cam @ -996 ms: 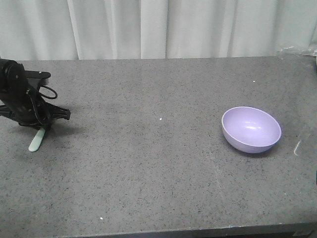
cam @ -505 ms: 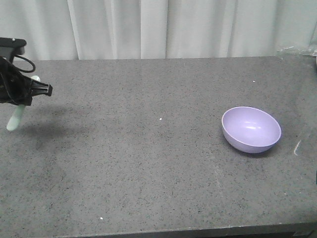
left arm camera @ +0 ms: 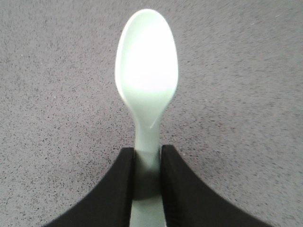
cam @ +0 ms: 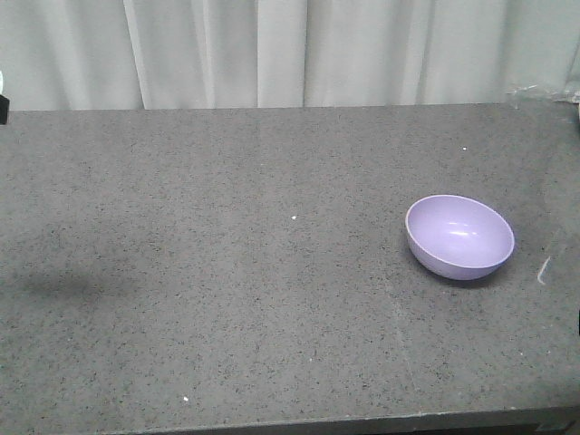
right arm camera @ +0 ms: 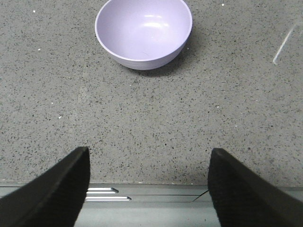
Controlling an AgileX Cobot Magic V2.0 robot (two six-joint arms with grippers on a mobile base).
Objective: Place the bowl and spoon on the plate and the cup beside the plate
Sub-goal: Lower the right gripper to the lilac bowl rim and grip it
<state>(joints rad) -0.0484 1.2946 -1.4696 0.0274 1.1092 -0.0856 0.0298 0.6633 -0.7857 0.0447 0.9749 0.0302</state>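
Exterior front-facing view: your grey tabletop (cam: 227, 272) carries the lavender bowl (cam: 459, 237), upright toward the right arm's end. No plate or cup shows in any view, so the chief risk, on this evidence, is that you have no visible plate to set things on. A spoon released before plate and bowl are arranged would need handling twice.

The bowl lies ahead of the right pincer (right arm camera: 147, 158), whose jaws stand wide apart and empty. A careless approach could shove the light bowl across the tabletop rather than seat on its rim.

In the left wrist view, the left pincer (left arm camera: 147, 163) is clamped on the handle of the mint-green spoon (left arm camera: 147, 80), with the scoop seemingly clear of the tabletop. The hold is narrow on smooth plastic, so a fast swing could let the spoon pivot or slip.

Count: one tabletop, one bowl, one spoon, two pincers; plates, none seen; cups, none seen
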